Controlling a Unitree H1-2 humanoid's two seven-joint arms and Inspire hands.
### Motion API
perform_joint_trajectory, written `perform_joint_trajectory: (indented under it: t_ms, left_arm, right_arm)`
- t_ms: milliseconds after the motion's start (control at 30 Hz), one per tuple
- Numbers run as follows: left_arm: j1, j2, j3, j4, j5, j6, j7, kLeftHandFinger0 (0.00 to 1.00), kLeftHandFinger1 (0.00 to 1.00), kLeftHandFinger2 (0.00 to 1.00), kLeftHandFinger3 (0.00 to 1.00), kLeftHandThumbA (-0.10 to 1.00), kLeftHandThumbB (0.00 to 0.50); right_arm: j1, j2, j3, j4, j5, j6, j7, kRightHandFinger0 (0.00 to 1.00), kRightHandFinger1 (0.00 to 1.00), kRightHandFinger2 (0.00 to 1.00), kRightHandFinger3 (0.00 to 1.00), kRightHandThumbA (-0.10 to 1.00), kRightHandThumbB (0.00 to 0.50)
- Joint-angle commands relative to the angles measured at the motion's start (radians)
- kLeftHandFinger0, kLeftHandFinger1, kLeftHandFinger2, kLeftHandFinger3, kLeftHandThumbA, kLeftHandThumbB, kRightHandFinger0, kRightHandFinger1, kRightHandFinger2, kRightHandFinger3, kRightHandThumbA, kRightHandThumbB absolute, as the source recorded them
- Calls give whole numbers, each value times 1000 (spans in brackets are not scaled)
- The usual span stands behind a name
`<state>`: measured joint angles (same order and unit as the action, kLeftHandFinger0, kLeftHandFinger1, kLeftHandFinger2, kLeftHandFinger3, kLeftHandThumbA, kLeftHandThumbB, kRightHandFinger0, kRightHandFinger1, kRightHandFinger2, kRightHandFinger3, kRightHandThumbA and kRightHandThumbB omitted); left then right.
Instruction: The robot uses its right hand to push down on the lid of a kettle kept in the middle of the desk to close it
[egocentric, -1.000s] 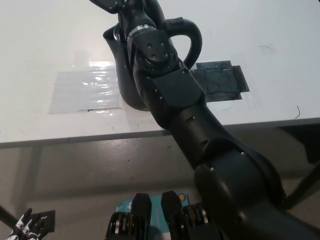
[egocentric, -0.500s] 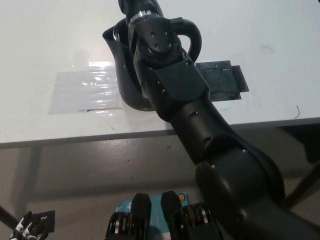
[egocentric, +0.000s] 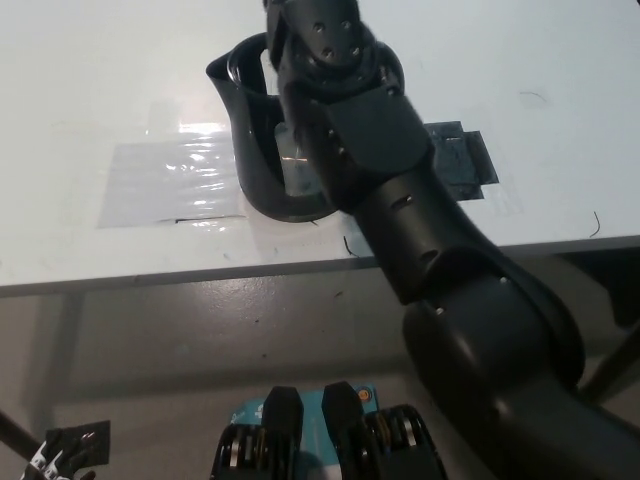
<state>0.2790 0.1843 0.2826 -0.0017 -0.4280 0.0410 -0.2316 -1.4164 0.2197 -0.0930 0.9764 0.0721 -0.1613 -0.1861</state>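
A black kettle stands on the white desk, its spout toward the picture's left and its open rim showing. My black right arm reaches over the kettle's right side and leaves the picture at the top. It hides the handle and whatever lies above the rim. The right hand itself is past the top edge, and no lid shows. Only a sliver of my white left hand peeks in at the bottom left corner, far below the desk.
A patch of clear tape lies left of the kettle, and a dark tape patch lies to its right. The desk's front edge runs across the middle, with grey floor below. A dark square lies on the floor.
My right arm has slid further up the picture and rightward, uncovering more of the kettle's body and rim. The left hand has hardly moved at the bottom corner.
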Motion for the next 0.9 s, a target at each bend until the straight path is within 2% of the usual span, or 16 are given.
perform_joint_trajectory:
  t_ms: [0, 433, 767, 867]
  left_arm:
    - [11, 10, 2, -26, -15, -15, -16, 1000, 1000, 1000, 1000, 274, 277]
    - [3, 8, 2, -27, -7, -18, -8, 1000, 1000, 1000, 1000, 289, 262]
    - [21, 5, 3, -45, -15, -10, -9, 1000, 1000, 1000, 1000, 282, 265]
    - [31, 3, -8, -48, -18, -9, -22, 1000, 1000, 1000, 1000, 284, 271]
  right_arm:
    - [-53, -35, 0, -29, 5, -12, 14, 1000, 1000, 1000, 1000, 497, 120]
    - [-11, -70, 19, -25, -13, -21, 19, 995, 1000, 1000, 1000, 505, 119]
    - [41, -13, 23, 4, -3, -42, 8, 993, 1000, 1000, 1000, 488, 131]
    - [77, 6, 23, 34, -10, -52, -10, 987, 1000, 1000, 1000, 523, 129]
